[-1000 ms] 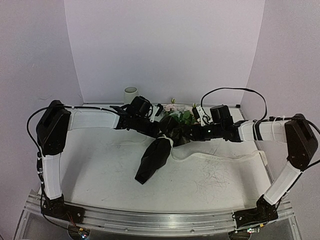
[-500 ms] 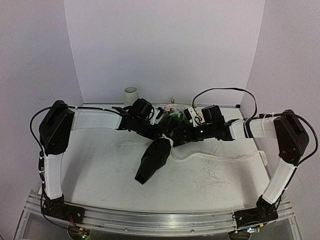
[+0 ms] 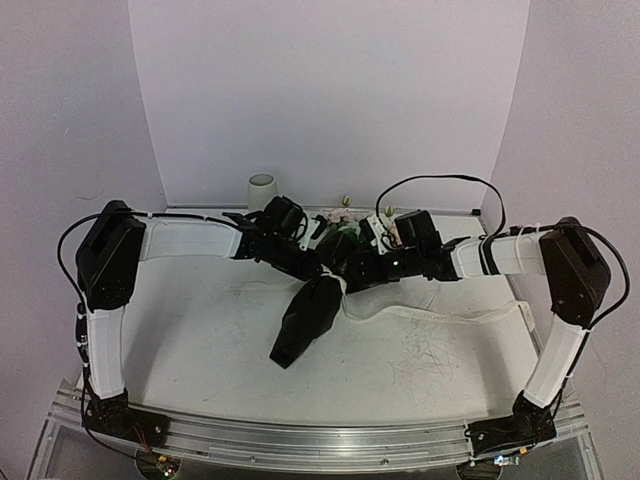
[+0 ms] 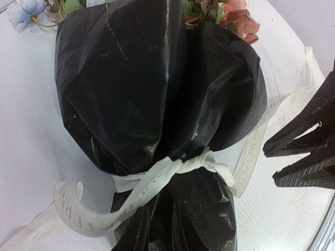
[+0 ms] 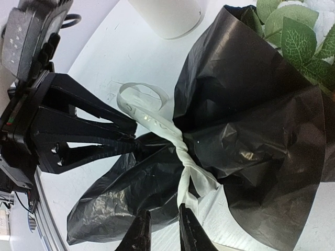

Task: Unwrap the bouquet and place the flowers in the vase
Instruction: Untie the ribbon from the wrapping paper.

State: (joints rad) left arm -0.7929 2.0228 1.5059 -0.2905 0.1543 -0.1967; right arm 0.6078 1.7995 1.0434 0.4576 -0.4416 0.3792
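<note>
Left tool's tips at cream ribbon (image 5: 180, 151), right tool (image 5: 163, 232) open and empty; bouquet (image 3: 310, 310) lies diagonal, flowers (image 4: 238, 21) toward back, tip near-left.

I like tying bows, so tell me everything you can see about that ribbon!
The ribbon is cream, flat and cloth-like, with faint letters printed on it. It is knotted tightly round the pinched neck of the black wrapping. One loose end curls on the white table; a long tail trails away across it. The tips of the left pincer come right up to it beside the knot; whether they pinch it I cannot tell.
</note>
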